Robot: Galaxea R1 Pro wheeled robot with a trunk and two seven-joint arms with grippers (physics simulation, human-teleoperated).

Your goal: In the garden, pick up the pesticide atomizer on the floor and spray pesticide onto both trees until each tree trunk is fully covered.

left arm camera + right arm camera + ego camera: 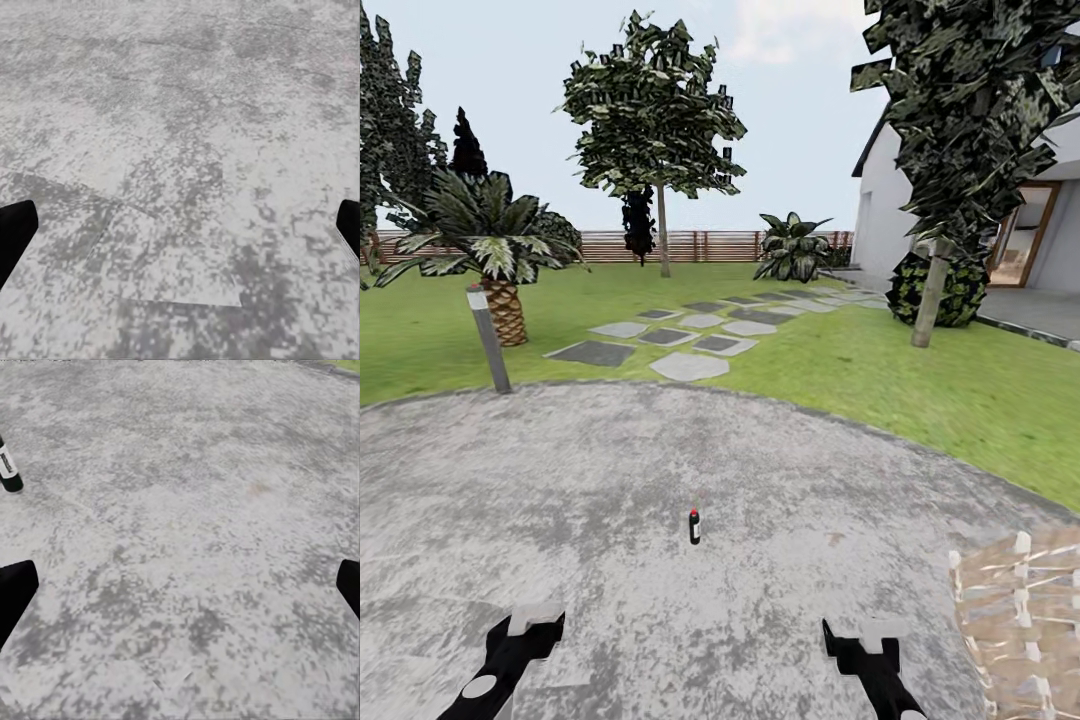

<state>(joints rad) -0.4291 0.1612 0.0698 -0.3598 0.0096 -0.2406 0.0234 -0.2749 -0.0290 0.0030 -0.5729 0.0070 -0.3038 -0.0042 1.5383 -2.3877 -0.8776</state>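
Observation:
The pesticide atomizer [695, 526], a small black bottle with a red top, stands upright on the grey paved circle [660, 480], ahead of and between both arms. It also stands at the edge of the right wrist view as atomizer [9, 465]. My left gripper [528, 624] and right gripper [860, 634] hang low over the paving, well short of the bottle. Both are open, left gripper [180, 232] and right gripper [180, 592] with nothing between the fingers. One tree trunk [663, 232] rises far back on the lawn, a second tree trunk [930, 298] closer on the right.
A short palm [505, 310] and a lamp post [490, 340] stand at the left edge of the paving. Stepping stones [690, 340] cross the grass. A white house [960, 200] is at the right, a wicker object [1020, 620] near my right arm, a slat fence [700, 245] behind.

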